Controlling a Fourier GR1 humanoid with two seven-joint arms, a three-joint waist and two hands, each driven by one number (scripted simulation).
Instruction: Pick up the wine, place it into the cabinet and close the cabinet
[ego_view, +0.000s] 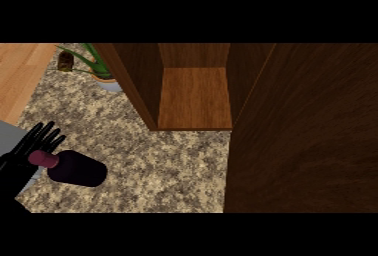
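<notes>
I have the wine bottle (74, 168) standing upright at the lower left of the granite desk (170, 165), its dark body toward the middle of my view and its reddish neck tucked against my left robot hand (33, 145). That hand's fingers look mostly straight and fanned out behind the neck; I cannot see them curled round the bottle, so I judge it touching, not yet held. My right robot hand does not show at all. The cabinet (193, 95) stands open well apart from the bottle, its wooden shelf bare, and its door (303, 130) swings out toward me, filling the right side. My worry is the bottle: standing upright, it can tip over if I nudge the neck instead of closing round it. A grip on the neck alone could let the heavy body swing and clip the cabinet's side wall. A potted plant (92, 62) stands beside the cabinet's left wall.
</notes>
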